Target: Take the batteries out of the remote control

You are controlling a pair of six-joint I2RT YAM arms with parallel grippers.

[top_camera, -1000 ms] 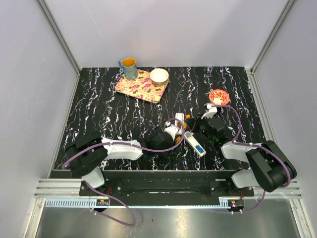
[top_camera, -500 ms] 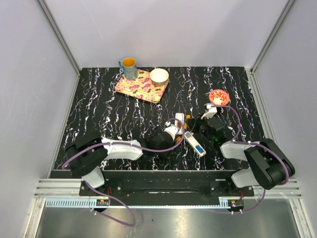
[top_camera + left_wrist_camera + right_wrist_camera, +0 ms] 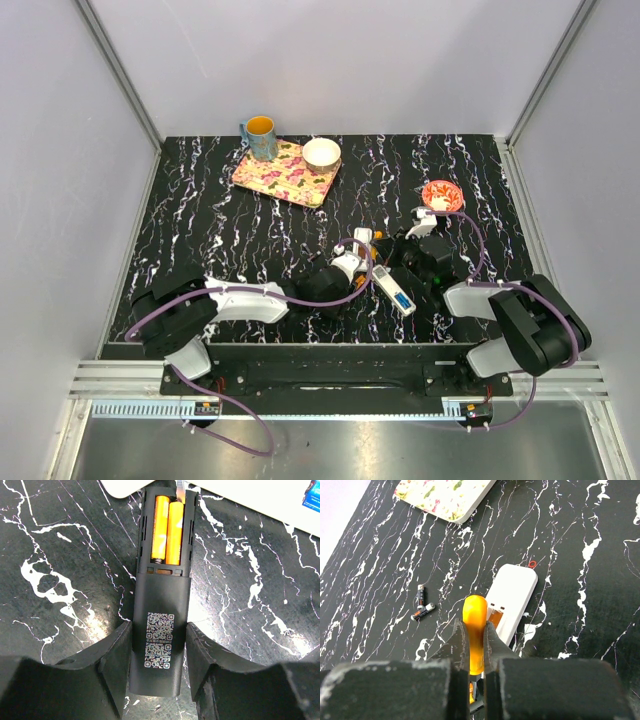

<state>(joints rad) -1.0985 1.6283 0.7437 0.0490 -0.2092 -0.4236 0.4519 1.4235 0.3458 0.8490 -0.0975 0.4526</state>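
Right arm [image 3: 530, 330] shifted slightly left; orange tool [image 3: 474, 607] pinched by right gripper [image 3: 476, 627] for prying batteries [image 3: 167, 530]; black remote [image 3: 160, 605] clamped steady by left gripper [image 3: 159, 635]

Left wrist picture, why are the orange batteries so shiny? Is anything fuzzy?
Left wrist view: light glints off the batteries; the label on the remote is crisp, the gripper fingers soft. Right wrist view: the orange tool up close looks blurred, the table sharp.
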